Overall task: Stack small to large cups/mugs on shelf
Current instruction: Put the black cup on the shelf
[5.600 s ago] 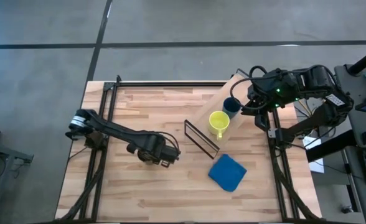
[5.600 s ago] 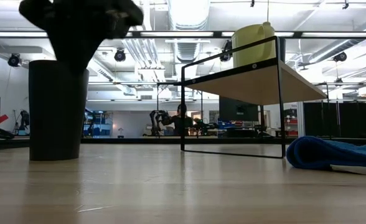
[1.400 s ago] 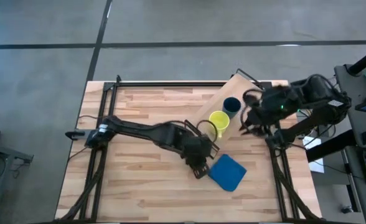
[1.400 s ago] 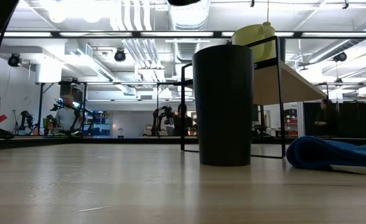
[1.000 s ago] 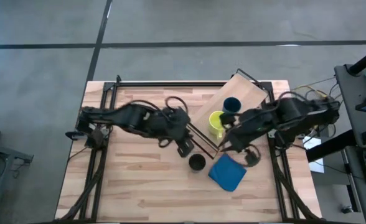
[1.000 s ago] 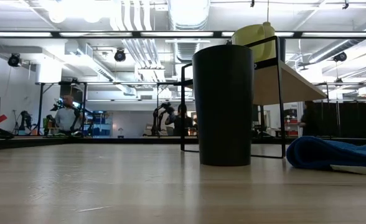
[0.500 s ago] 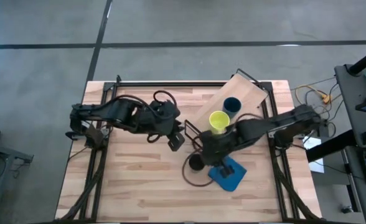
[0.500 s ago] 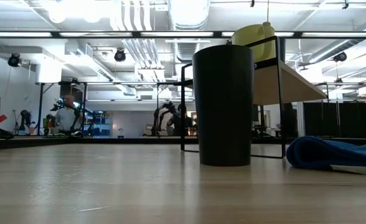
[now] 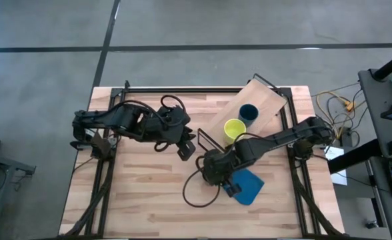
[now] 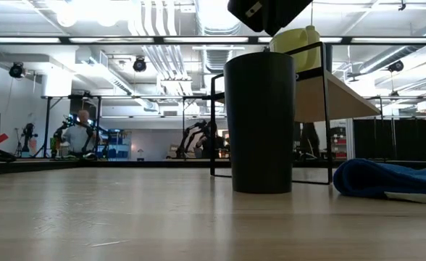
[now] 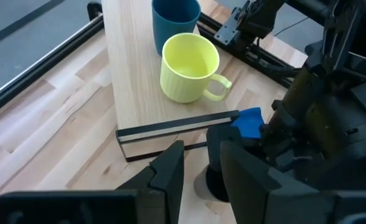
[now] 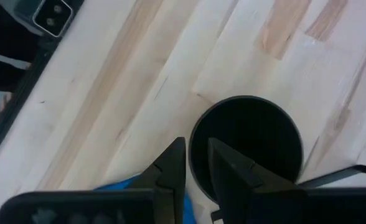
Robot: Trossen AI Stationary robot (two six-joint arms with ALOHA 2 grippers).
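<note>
- While I watched from beside the table, the shelf (image 9: 266, 101) lay at an angle beyond the right gripper (image 9: 213, 170), on its far right side. One end of its board was close to that gripper, so the last cup looked to need only a short lift.
- Both arms reached toward mid-table. The left gripper (image 9: 186, 148) hung just to the left of the shelf's near end, its fingers parted around nothing, released. I judged it was waiting clear of the other arm's work.
- The black cup (image 10: 260, 123), tallest of the three, stood upright on the tabletop directly beneath the right gripper. It was not yet on the shelf.
- That right gripper hovered just above the cup's mouth without touching it. Its fingers (image 12: 170, 168) were slightly apart and lined up over the near rim, holding nothing. It seemed set to pinch the wall from above, since the cup looked too wide to take around its body.
- The blue pad (image 9: 248, 188) lay flat just to the right of the right gripper, near the cup.
- The yellow mug (image 9: 234, 129) sat upright on the shelf board, close beyond the right gripper.
- The dark blue cup (image 9: 248, 112) stood just past the mug, farther from the gripper. That left the near end free for the biggest piece, I guessed.
</note>
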